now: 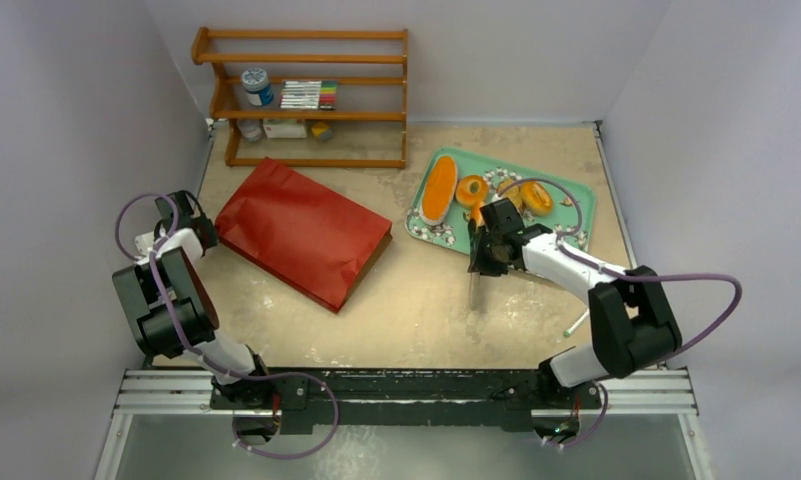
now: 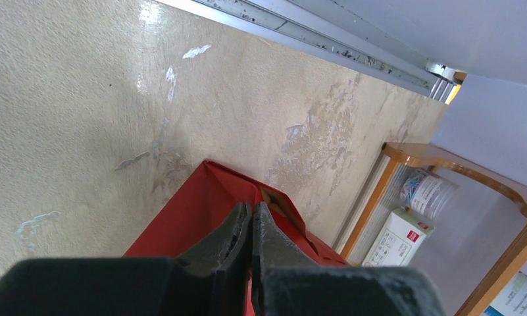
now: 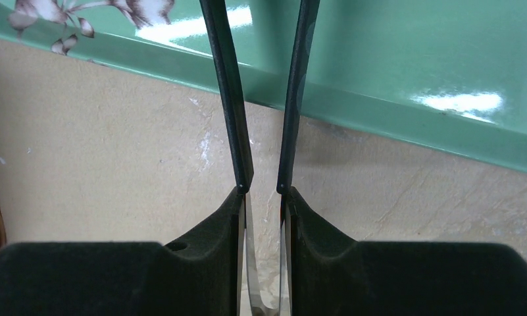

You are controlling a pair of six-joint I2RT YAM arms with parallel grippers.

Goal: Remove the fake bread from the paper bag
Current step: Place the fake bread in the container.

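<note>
The red paper bag point(image 1: 301, 232) lies flat at the table's left. My left gripper point(image 1: 198, 222) sits at its left corner. In the left wrist view that gripper point(image 2: 252, 207) is shut, its fingers pressed together on a folded corner of the bag point(image 2: 195, 210); the red paper is between them. The fake bread lies on the green tray point(image 1: 584, 215): a long loaf point(image 1: 439, 190), a round bun point(image 1: 472, 190) and another piece point(image 1: 536, 197). My right gripper point(image 1: 486, 250) stands at the tray's near edge, slightly open around metal tongs point(image 1: 473, 290). The black arms of the tongs point(image 3: 224, 99) reach over the tray point(image 3: 412, 66), between the fingertips of that gripper point(image 3: 264, 191).
A wooden shelf point(image 1: 311, 95) with a jar, pens and small boxes stands at the back left, close behind the bag. It also shows in the left wrist view as the shelf point(image 2: 445, 164) holding a white box point(image 2: 399, 237). Grey walls close in the table on three sides.
</note>
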